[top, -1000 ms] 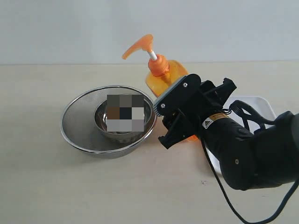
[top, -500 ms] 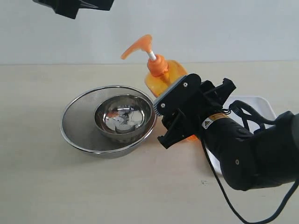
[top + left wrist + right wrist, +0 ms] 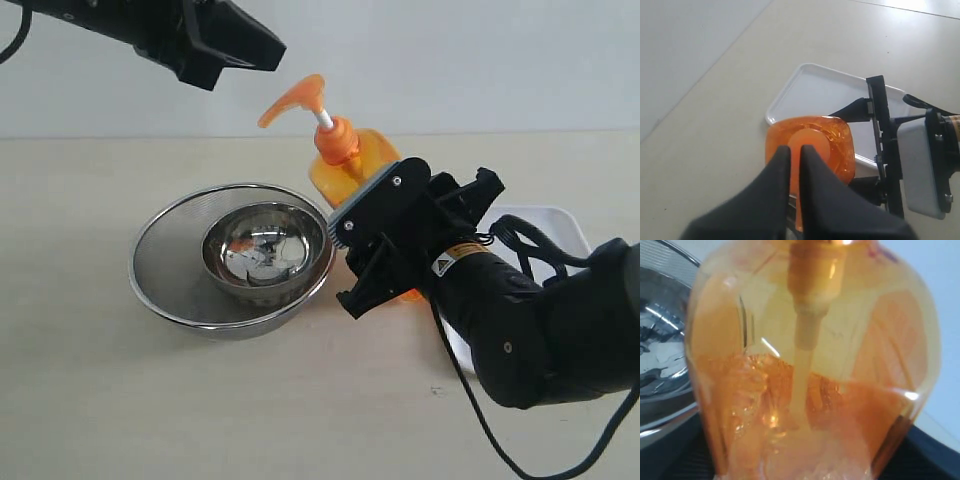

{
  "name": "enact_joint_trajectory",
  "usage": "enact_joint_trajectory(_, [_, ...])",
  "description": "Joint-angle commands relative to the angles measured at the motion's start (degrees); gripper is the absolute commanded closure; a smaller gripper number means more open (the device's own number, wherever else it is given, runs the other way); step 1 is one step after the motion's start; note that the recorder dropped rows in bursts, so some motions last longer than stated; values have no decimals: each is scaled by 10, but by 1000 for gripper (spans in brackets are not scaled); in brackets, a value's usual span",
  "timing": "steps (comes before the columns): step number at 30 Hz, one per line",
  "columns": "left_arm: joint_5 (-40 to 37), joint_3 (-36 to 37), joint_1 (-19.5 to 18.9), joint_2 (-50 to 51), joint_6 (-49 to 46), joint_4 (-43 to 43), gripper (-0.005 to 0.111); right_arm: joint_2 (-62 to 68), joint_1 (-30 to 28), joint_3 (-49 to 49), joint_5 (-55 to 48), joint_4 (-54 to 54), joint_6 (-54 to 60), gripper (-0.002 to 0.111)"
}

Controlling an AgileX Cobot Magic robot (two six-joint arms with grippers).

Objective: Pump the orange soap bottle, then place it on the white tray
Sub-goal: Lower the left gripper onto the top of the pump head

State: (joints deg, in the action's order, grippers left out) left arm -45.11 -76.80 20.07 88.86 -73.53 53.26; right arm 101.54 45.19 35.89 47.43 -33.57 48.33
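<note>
**Right gripper [image 3: 372, 245] jaws clamp the tall translucent orange soap bottle [image 3: 345, 168]; left gripper [image 3: 262, 45] hovers above its pump.**
The bottle is tilted between the nested round steel bowls [image 3: 165, 270] and the flat white tray [image 3: 560, 225], which the right arm partly hides, on the beige tabletop [image 3: 90, 400]. The left jaws are nearly together, gripping nothing.

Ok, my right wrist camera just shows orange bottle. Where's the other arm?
Observer: The left gripper hovers higher than the curved orange pump head of the translucent orange soap bottle, apart from it.
Operator: Is the pump squished down?
Observer: It looks up: the white stem shows under the head.
Operator: Where's the tray?
Observer: The flat white rectangular tray lies past the right gripper, away from the round steel bowls.
</note>
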Motion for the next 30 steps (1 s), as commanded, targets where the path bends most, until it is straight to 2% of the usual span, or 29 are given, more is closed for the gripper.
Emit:
enact_joint_trajectory(1, [-12, 2, -2, 1, -13, 41, 102, -9, 0, 3, 11, 10, -4, 104])
enact_joint_trajectory(30, [-27, 2, -1, 40, -36, 77, 102, 9, 0, 3, 43, 20, -18, 104])
